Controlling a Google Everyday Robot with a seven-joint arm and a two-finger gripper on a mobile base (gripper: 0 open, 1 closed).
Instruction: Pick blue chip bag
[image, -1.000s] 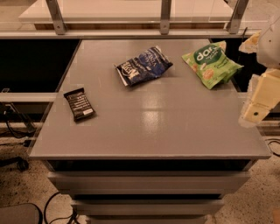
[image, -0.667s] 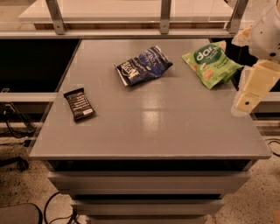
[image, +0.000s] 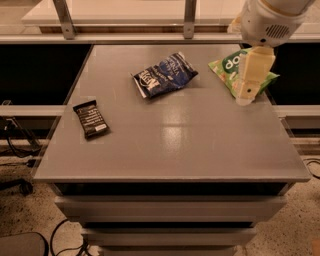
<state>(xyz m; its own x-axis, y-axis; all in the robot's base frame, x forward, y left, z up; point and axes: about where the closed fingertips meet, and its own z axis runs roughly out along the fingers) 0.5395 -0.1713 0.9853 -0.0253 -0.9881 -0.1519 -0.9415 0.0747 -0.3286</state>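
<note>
Table (image: 175, 145), three snack packs (image: 165, 75), gripper (image: 245, 98) above

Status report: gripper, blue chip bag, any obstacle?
Gripper over green snack bag, right of view. Blue chip bag untouched, far centre. Nothing between them.

The grey table (image: 170, 150) is viewed by the one camera from above its near edge, tilted down toward the far side at middling range, the gripper (image: 245, 96) being framed upper right, most of the table lying left of it.

1. Cream matt-plastic gripper (image: 245, 96), over the table's right rear.
2. Crinkled, glossy dark-blue foil chip bag (image: 165, 75), to the gripper's left.
3. Shiny light-green snack bag (image: 226, 66), partly behind it.
4. Flat black bar wrapper (image: 90, 119), slight gloss, far left.
5. Smooth grey table top (image: 175, 145), soft sheen, beneath.
</note>
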